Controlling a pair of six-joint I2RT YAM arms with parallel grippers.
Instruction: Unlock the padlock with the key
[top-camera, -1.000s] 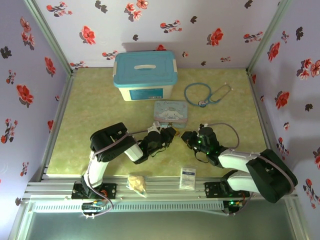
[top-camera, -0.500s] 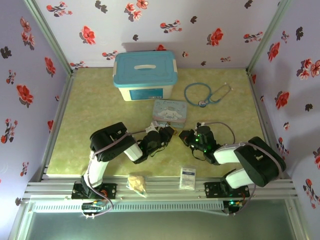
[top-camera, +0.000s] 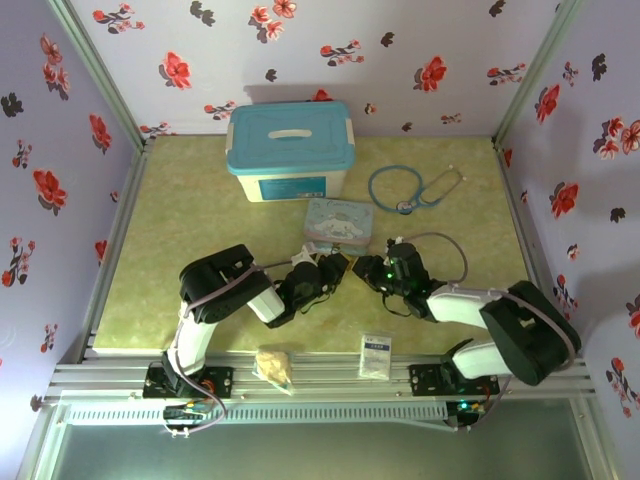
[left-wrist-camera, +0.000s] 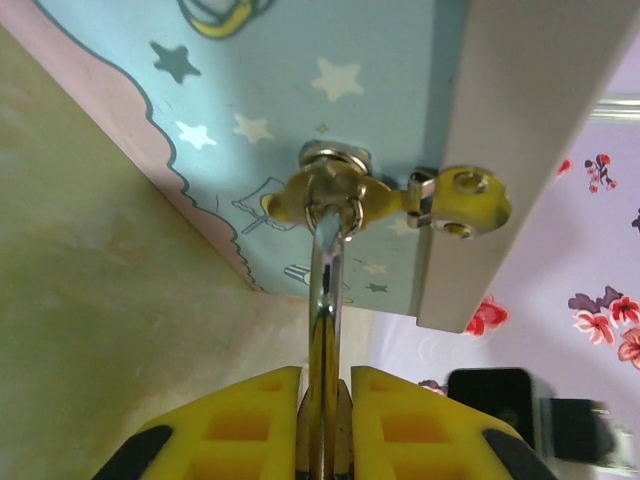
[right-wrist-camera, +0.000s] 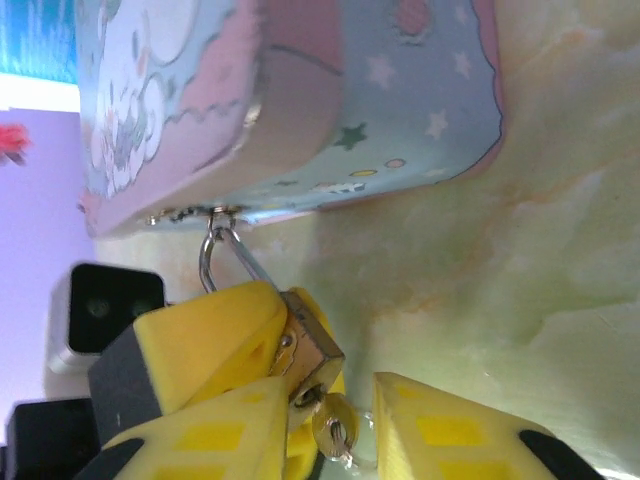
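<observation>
Tin (top-camera: 340, 222), mid surface: lid shut, contents hidden. padlock (right-wrist-camera: 312, 350) hangs by its shackle from tin's hasp. left fingers (left-wrist-camera: 250, 425) clamped tight on padlock. key (right-wrist-camera: 333, 430) at padlock's base, betw. right fingers (right-wrist-camera: 450, 440), which stand apart. Blue-lidded bin (top-camera: 290, 150), far edge: lid on.

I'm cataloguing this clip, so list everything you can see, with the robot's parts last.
storage box: one, white with teal lid, far side of table
stethoscope: one, blue, right of box
tin: one, pastel cartoon print, mid-table
padlock: one, brass, hanging from tin's hasp
key: one, metallic, at padlock's lower end
packet: one, white, near edge
crumpled lump: one, beige, near edge
left gripper: yellow fingers, shut on padlock
right gripper: yellow fingers, apart around key
</observation>
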